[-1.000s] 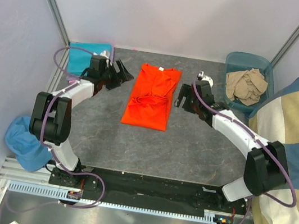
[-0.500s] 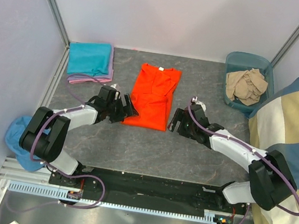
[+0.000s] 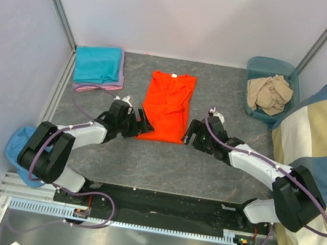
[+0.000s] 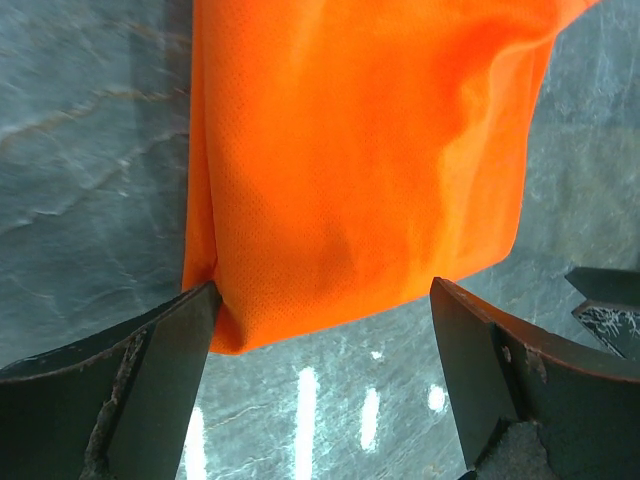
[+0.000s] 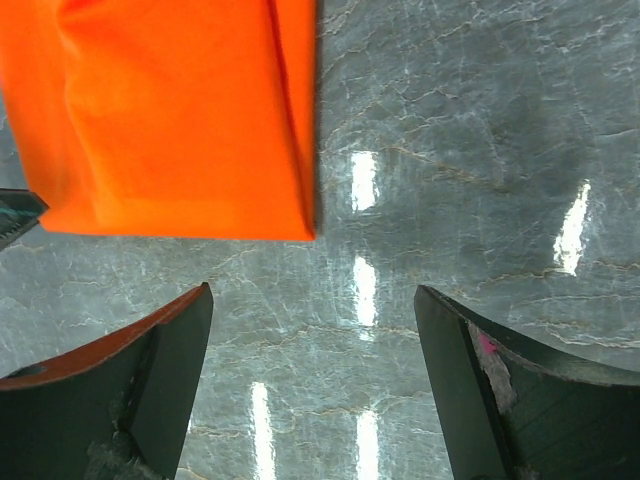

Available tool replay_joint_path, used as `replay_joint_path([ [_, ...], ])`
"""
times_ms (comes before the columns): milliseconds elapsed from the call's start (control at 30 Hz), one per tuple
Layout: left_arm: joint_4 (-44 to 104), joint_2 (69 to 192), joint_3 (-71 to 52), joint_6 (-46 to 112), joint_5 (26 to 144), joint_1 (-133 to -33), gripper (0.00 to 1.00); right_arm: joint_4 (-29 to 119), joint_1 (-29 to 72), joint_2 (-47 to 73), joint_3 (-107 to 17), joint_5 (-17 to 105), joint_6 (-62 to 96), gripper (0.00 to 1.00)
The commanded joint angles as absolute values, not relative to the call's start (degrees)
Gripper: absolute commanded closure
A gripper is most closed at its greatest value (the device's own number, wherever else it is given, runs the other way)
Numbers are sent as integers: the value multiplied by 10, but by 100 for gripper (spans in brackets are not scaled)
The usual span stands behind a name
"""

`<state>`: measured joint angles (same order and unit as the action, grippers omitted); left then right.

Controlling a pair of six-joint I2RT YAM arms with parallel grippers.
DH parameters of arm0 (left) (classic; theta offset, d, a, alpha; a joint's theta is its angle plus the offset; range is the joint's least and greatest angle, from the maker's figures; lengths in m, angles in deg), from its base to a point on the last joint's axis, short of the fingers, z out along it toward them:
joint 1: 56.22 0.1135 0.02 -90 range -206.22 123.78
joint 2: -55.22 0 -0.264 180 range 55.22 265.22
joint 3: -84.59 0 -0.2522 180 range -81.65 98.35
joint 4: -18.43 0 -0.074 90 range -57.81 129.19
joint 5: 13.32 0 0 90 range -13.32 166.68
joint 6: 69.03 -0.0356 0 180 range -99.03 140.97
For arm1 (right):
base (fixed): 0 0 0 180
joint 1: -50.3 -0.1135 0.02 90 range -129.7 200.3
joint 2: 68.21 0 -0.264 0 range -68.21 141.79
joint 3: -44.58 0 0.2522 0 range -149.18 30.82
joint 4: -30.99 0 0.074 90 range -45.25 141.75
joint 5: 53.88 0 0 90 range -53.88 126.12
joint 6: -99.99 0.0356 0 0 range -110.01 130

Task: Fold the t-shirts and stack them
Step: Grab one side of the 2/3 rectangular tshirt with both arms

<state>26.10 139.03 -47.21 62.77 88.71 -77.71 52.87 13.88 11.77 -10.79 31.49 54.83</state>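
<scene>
Bright orange cloth t-shirt (image 3: 167,106) lies as a long strip on the grey marbled tabletop (image 3: 229,102), long axis running near-to-far, its near hem flanked by the spread, empty left gripper (image 3: 140,123) and right gripper (image 3: 191,133), the left one nearer.

The light is bright and even from overhead, soft enough that only faint shadows lie on the grey table (image 3: 218,94). In both wrist views its polished surface throws back white streaks of glare. The orange t-shirt (image 4: 350,150) glows almost oversaturated, its weave sharp, while the fingers (image 4: 120,400) at the bottom edge sit dark and slightly soft
</scene>
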Motion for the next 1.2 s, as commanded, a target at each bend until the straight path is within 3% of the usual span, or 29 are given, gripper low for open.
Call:
replay_joint_path([
  [0,277,1399,-504,653,869,-800,4,510,135,116,-106,308,553,9],
  [200,281,1400,-506,665,866,-834,4,515,135,108,-97,296,552,9],
  [533,388,1274,-508,650,775,-834,3,524,137,145,-129,267,506,8],
  [867,396,1247,-524,656,769,-834,3,492,137,188,-134,307,504,9],
  [1167,383,1284,-533,660,751,-834,12,464,138,229,-140,347,502,14],
])
